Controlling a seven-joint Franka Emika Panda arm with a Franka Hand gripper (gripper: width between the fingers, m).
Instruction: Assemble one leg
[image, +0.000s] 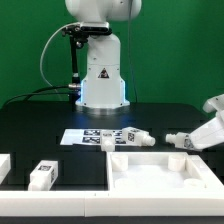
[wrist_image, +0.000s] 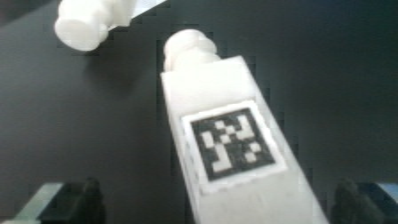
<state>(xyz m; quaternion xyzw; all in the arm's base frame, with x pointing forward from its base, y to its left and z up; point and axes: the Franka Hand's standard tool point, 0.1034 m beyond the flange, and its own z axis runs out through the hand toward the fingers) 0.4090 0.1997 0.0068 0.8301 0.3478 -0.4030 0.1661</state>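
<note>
A white leg with a black-and-white tag on its face lies on the black table between my gripper's two dark fingers. The fingers stand wide apart on either side of it, with gaps, so the gripper is open. In the exterior view this leg lies at the right, just behind the panel, and the gripper reaches in from the right edge. A second leg lies a little to the exterior view's left of it, and its end also shows in the wrist view.
The large white panel with a raised rim lies at the front right. The marker board lies before the robot base. One more leg lies at the front left.
</note>
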